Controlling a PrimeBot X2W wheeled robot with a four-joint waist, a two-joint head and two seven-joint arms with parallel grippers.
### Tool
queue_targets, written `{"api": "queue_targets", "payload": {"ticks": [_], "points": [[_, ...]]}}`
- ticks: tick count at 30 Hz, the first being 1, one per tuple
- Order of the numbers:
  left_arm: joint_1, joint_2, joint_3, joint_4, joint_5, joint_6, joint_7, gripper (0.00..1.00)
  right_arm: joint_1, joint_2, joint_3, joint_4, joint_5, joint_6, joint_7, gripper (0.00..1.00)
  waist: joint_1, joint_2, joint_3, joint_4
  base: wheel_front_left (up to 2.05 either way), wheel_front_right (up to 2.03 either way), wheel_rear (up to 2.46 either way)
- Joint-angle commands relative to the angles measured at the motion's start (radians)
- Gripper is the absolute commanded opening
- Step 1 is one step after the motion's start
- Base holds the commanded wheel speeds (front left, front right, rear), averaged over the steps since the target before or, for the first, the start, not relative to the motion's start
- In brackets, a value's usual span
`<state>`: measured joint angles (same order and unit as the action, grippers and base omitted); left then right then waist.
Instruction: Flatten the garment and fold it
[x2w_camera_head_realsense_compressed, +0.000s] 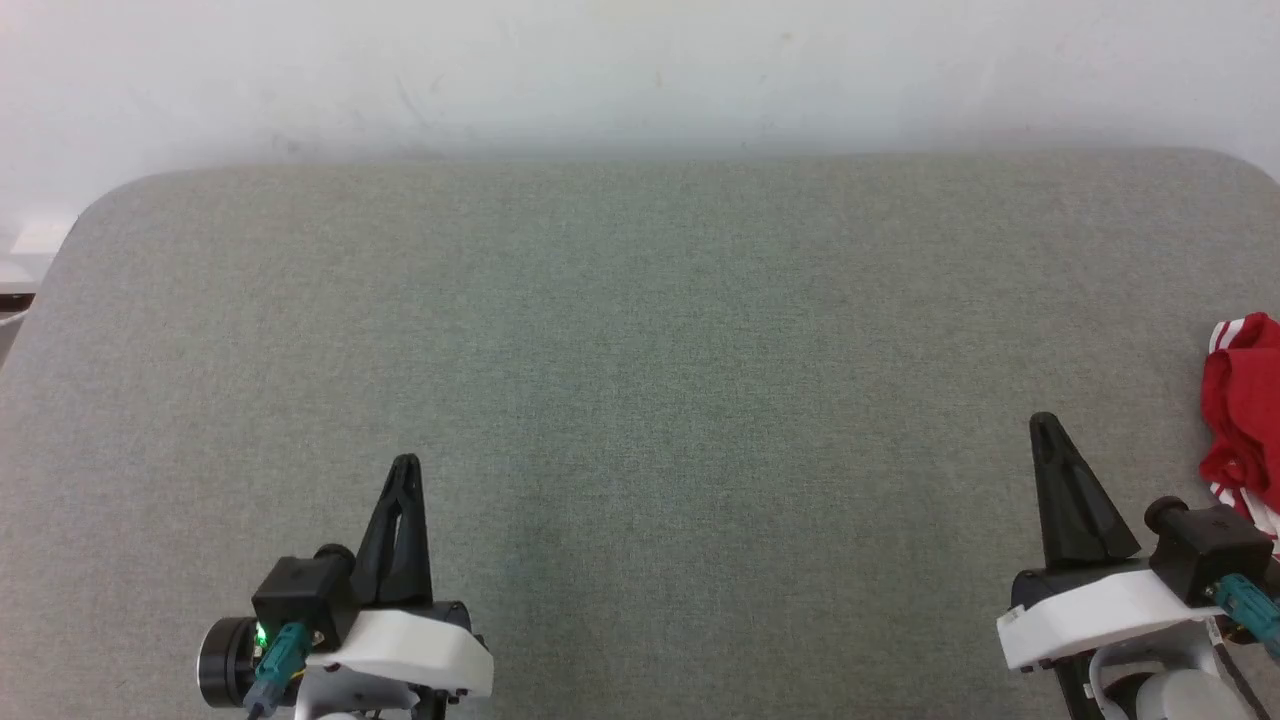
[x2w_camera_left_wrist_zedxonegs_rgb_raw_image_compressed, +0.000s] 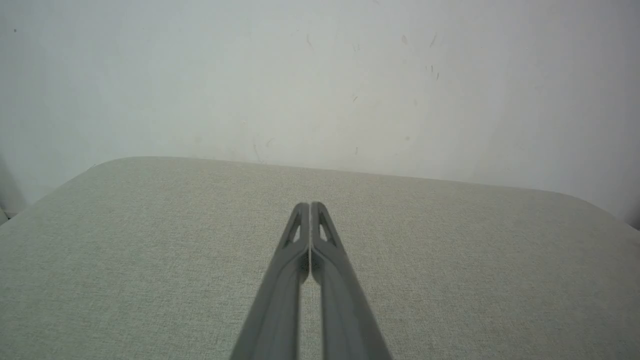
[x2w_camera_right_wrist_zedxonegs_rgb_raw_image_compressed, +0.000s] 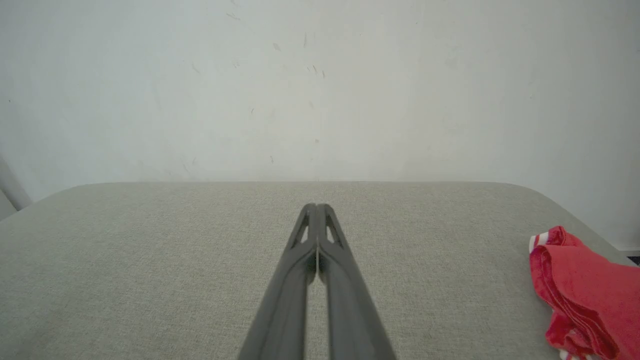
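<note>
Red shirt (x2w_camera_head_realsense_compressed: 1243, 400) sits crumpled at the frame's right edge. Closed and empty are the left gripper (x2w_camera_head_realsense_compressed: 406, 463) and right gripper (x2w_camera_head_realsense_compressed: 1043, 421); the right should open and pull it centreward.

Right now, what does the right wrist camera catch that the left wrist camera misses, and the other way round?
Right wrist view: the red garment, bunched up near the table's right edge, and the right gripper, shut and empty. Left wrist view: the left gripper, shut and empty too. Both share the grey cloth-covered table and the scuffed white wall behind it.
</note>
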<state>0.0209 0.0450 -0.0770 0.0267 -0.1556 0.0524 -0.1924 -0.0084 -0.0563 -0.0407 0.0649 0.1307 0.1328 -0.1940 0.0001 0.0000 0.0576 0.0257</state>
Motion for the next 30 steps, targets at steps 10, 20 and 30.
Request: {"api": "queue_targets", "payload": {"ticks": [10,20,30], "points": [[-0.006,0.002,0.012,-0.007,0.029,-0.017,0.024,0.00,0.003,0.002,0.006,-0.012,-0.020,-0.001,0.026,0.00,-0.0001,0.0000,-0.006,-0.003,0.00,0.00,0.00],[-0.008,0.003,0.020,-0.009,0.044,-0.021,0.045,0.00,0.004,0.003,0.010,-0.019,-0.034,-0.001,0.046,0.00,-0.0001,0.0000,-0.013,-0.006,0.00,0.00,0.00],[-0.010,0.003,0.028,-0.012,0.060,-0.025,0.065,0.00,0.004,0.003,0.014,-0.025,-0.047,-0.001,0.067,0.00,-0.0001,0.0000,-0.019,-0.008,0.00,0.00,0.00]]}}
